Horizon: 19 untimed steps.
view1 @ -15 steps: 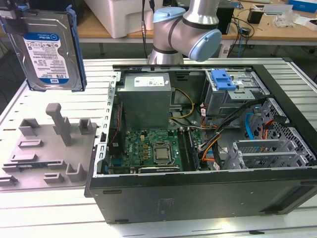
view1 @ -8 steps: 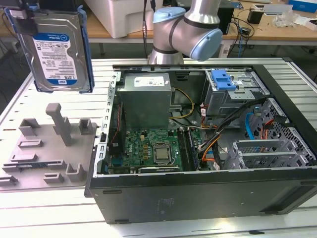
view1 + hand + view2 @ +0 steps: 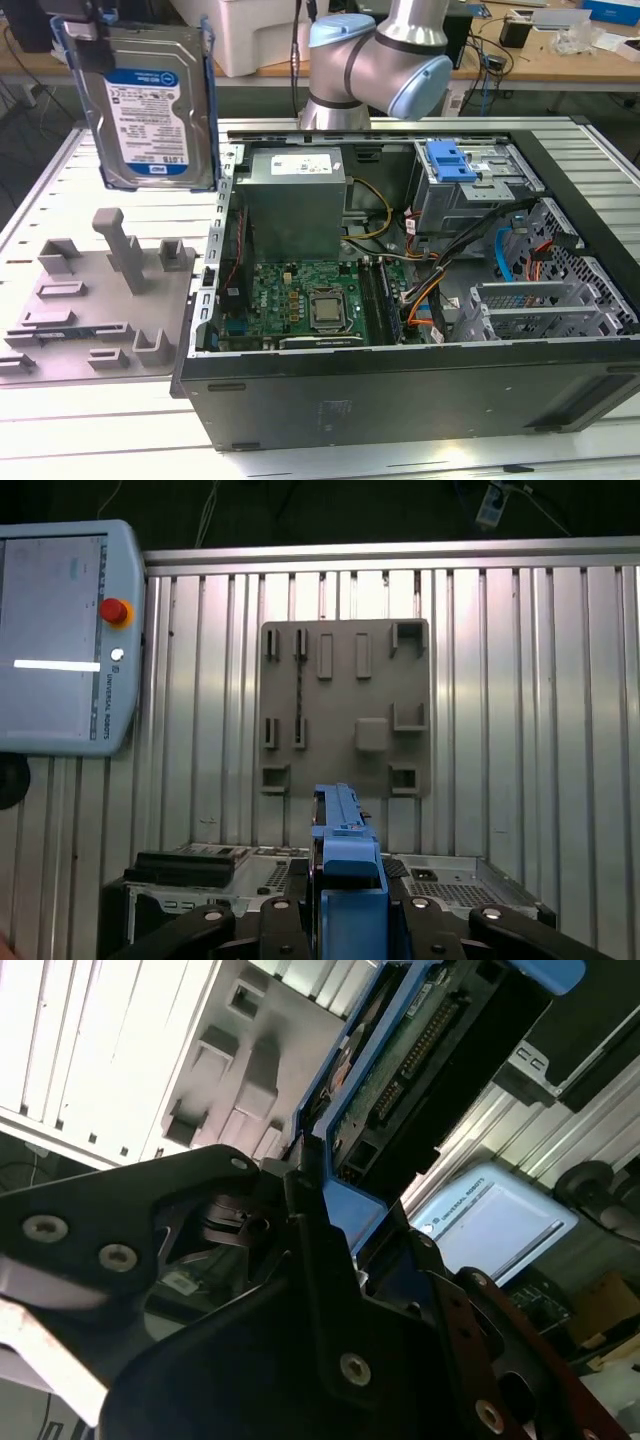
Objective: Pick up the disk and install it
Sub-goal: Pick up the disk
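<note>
Disk point(image 3: 150, 105) hangs upright in the air at the exterior view's left, label toward the camera. It is above the grey fixture plate point(image 3: 95, 300) on the ribbed metal desk point(image 3: 100, 430) and well apart from the open computer case point(image 3: 400, 400).

In the first wrist view, the tool point(image 3: 345, 905) is clamped on the disk's blue carrier edge, with a black finger point(image 3: 285, 925) pressing each side. The second wrist view shows the disk's circuit-board face point(image 3: 420, 1050).

A grey drive cage with a blue latch point(image 3: 450, 160) sits in the case at the exterior view's right.

Smooth silver-metal disk point(image 3: 150, 50), glossy label point(image 3: 150, 125), blue plastic frame point(image 3: 211, 110); ribbed matt metal table point(image 3: 80, 420).
</note>
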Each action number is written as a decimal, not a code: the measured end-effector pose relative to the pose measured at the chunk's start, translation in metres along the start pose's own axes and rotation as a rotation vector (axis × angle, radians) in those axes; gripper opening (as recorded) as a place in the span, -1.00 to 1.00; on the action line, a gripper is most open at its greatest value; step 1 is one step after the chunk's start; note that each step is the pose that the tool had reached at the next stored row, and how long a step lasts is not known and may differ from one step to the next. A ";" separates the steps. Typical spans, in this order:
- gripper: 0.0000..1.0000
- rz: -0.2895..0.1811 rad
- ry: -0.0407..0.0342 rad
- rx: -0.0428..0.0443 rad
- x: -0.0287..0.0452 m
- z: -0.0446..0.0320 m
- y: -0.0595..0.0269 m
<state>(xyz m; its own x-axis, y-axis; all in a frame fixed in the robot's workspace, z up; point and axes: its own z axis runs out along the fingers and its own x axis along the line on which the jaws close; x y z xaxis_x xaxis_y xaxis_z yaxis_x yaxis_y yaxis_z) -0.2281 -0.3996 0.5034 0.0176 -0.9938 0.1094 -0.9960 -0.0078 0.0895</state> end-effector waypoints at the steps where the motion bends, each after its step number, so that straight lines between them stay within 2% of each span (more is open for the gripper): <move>1: -0.26 0.000 0.0007 -0.0010 0.0006 -0.0003 -0.0031; 10: -0.26 -0.001 0.0084 -0.0122 0.0078 -0.0042 -0.0366; 19: -0.26 -0.002 0.0134 -0.0275 0.0184 -0.0088 -0.0759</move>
<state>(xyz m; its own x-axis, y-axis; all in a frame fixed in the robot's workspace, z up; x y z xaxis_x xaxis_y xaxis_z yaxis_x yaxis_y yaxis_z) -0.1514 -0.4163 0.5073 0.0208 -0.9923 0.1224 -0.9931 -0.0064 0.1169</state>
